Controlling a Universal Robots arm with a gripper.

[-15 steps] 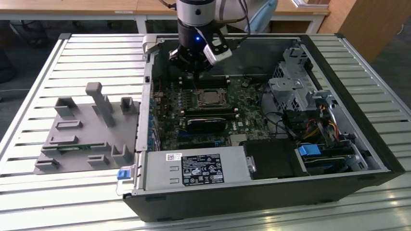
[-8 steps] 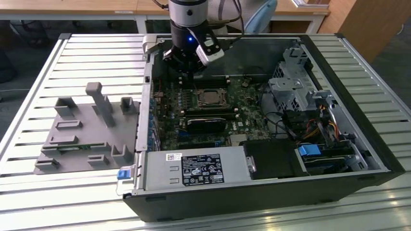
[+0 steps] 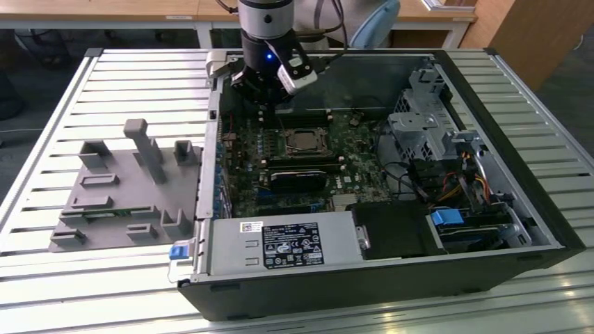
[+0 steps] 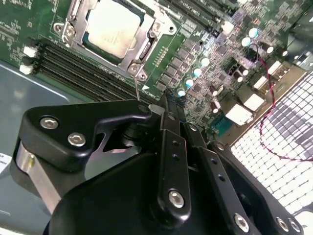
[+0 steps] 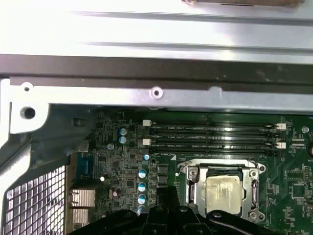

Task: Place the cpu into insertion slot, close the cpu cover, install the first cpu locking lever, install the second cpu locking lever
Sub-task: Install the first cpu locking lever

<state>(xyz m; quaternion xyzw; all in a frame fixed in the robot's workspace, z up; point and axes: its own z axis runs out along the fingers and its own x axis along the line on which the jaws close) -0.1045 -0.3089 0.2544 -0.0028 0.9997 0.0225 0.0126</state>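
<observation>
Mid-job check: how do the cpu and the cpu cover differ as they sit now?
The cpu is a solid beige-silver plate; the cpu cover is an open silvery frame. The cpu sits in the middle; the cpu cover lies around its edges. Both are square and lie flat.

Bright, even light falls from above in the exterior view. The slatted metal surface (image 3: pixel 55 278) well away from the claw (image 3: pixel 269 104) shines with pale glare, while the computer case (image 3: pixel 371 292) is shadowed inside, below the claw. In the first wrist view the case wall (image 5: pixel 156 29) beyond the claw burns out to white. In the second wrist view the chip (image 4: pixel 111 25) ahead of the claw gleams, the grille (image 4: pixel 288 127) beside it is washed pale, and the claw's black body is dark with small glints on its screws.
</observation>
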